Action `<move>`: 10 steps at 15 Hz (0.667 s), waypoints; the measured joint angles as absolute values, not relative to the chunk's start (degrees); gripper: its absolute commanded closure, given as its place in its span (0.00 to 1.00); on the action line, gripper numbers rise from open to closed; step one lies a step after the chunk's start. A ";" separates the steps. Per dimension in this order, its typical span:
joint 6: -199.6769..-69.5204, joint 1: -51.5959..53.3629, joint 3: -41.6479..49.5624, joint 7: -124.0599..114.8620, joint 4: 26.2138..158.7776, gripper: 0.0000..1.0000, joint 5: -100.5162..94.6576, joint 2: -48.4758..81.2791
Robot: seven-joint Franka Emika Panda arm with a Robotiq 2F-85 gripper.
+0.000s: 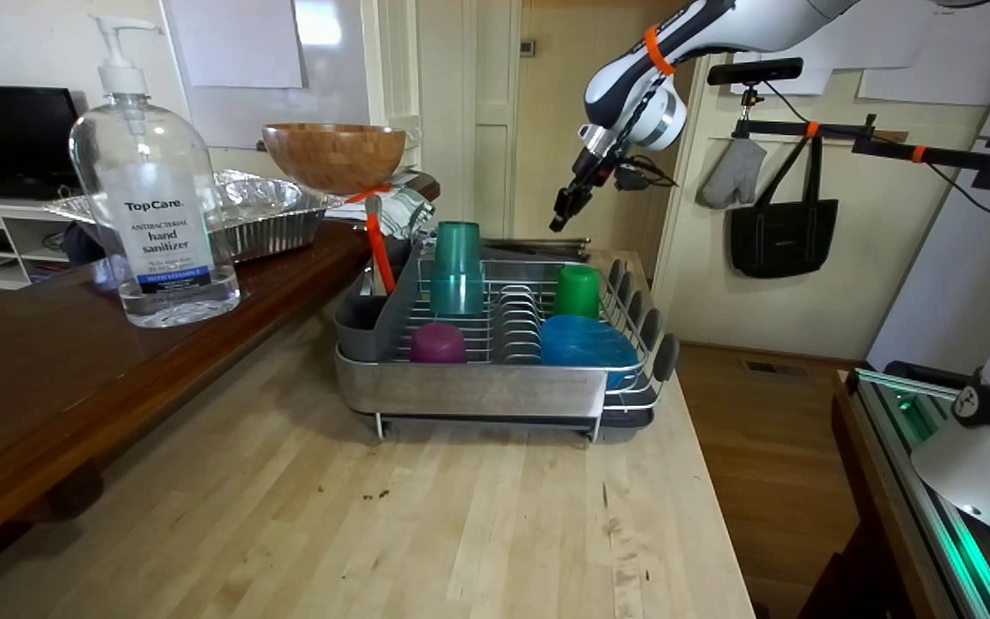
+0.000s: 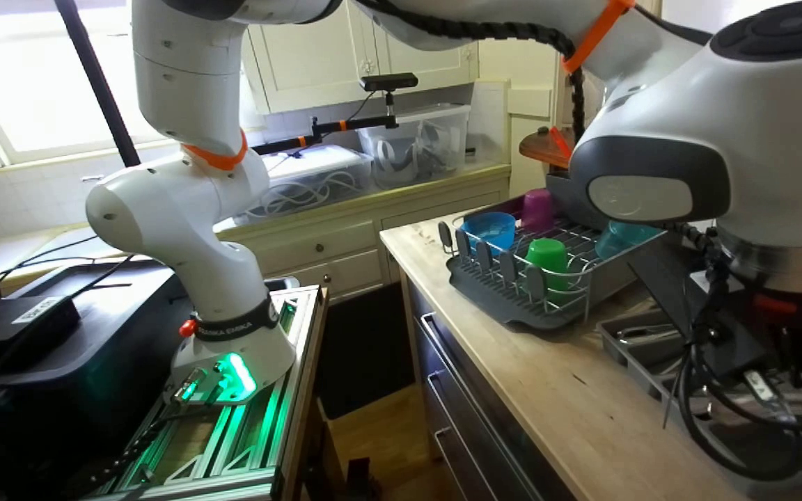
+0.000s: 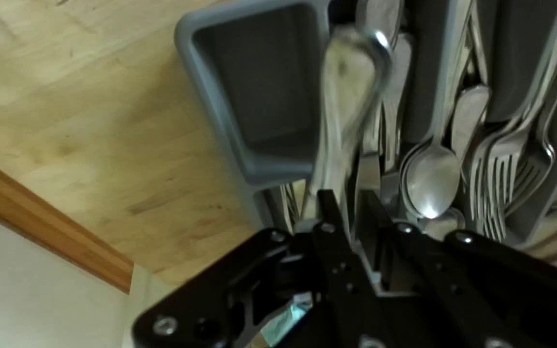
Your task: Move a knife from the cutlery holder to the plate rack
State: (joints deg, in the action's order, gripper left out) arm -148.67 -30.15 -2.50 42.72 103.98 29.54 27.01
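Claw (image 3: 348, 196) all but together; can't tell if it pinches blurred handle (image 3: 347, 72) just ahead. If I lift on shallow bite, handle could slip among cutlery (image 3: 432, 180) beyond.

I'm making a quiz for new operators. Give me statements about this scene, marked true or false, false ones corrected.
1. The green cup stands upside down in the dish rack. True.
2. The purple cup is outside the dish rack. False: it is inside.
3. Forks and a spoon lie in the cutlery tray. True.
4. The end effector is over the purple cup. False: it is over the cutlery tray.
5. The hand sanitizer bottle stands on the dark wooden tabletop. True.
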 measured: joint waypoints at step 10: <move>-145.98 -28.02 -2.20 42.80 104.01 0.96 32.42 23.87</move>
